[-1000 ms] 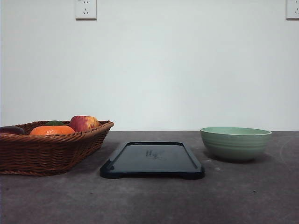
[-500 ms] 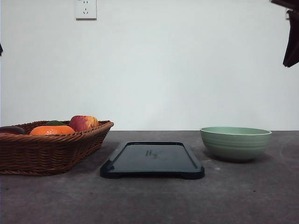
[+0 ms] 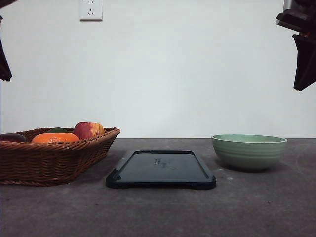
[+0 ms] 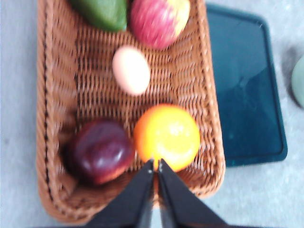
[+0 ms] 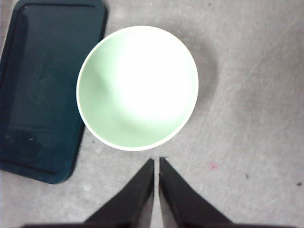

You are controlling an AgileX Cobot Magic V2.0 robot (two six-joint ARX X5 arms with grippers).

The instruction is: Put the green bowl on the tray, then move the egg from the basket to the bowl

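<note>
The green bowl (image 3: 249, 151) (image 5: 137, 86) stands empty on the table, right of the black tray (image 3: 161, 169) (image 5: 45, 85) and apart from it. On the left, the brown wicker basket (image 3: 44, 158) (image 4: 57, 85) holds the pale egg (image 4: 131, 70) among fruit. My left gripper (image 4: 155, 164) hangs high above the basket, fingers shut and empty, over the orange. High above the bowl's near side, my right gripper (image 5: 156, 162) is also shut and holds nothing. In the front view the right arm (image 3: 302, 44) shows at the top right corner and the left arm (image 3: 4, 59) at the left edge.
In the basket lie an orange (image 4: 166, 136), a dark red plum-like fruit (image 4: 99, 151), a red apple (image 4: 159, 20) and a green fruit (image 4: 102, 12). The grey table (image 3: 158, 212) spreads in front of the tray. A white wall stands behind.
Both arms have come down into the front view's top corners: the right arm is lower and larger than half a second ago, the left arm now shows at the left edge. Objects have not moved.
</note>
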